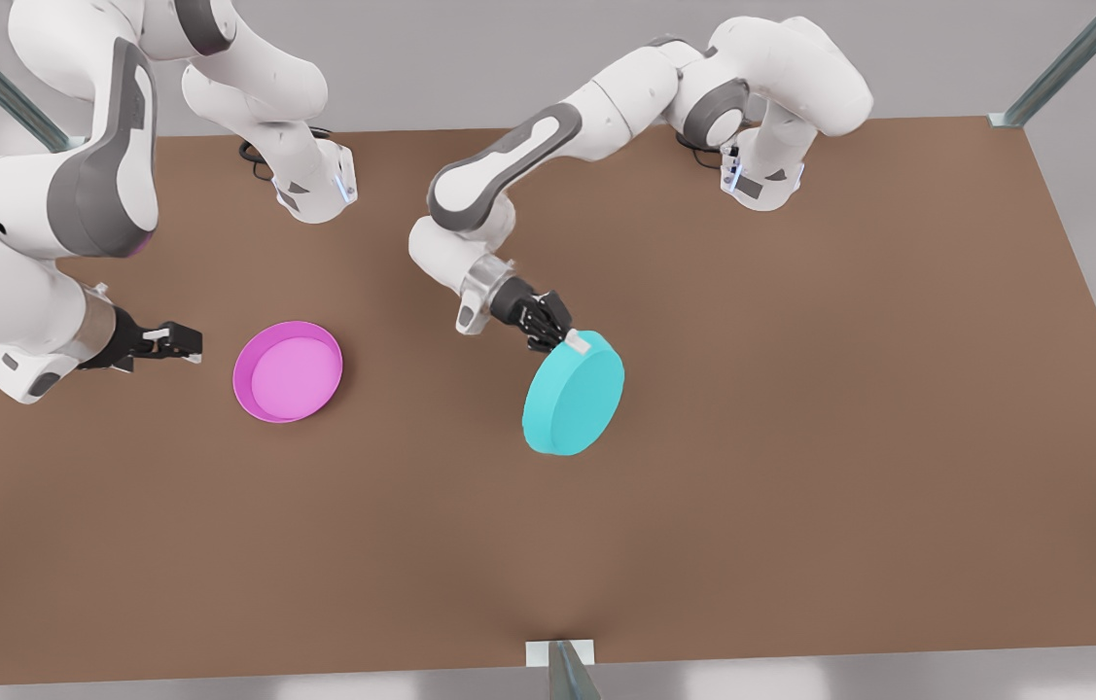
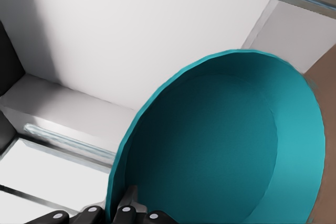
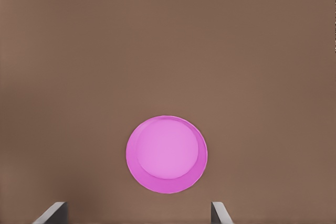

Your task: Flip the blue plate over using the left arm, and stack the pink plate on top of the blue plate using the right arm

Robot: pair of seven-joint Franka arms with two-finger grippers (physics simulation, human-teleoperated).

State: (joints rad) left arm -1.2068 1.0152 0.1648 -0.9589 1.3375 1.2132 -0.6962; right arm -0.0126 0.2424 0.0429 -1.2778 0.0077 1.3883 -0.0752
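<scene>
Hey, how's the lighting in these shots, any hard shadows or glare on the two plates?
Front view: soft even light, faint shadow beside the tilted round cyan plastic plate. Left wrist view: its hollow looks darker teal, shaded, no glare. Right wrist view: the round magenta-pink plastic plate is evenly lit.

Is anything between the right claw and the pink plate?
Nothing visible. The right claw, open, hangs beside the pink plate with bare table between them. The left claw grips the tilted blue plate off toward the front view's right.
</scene>
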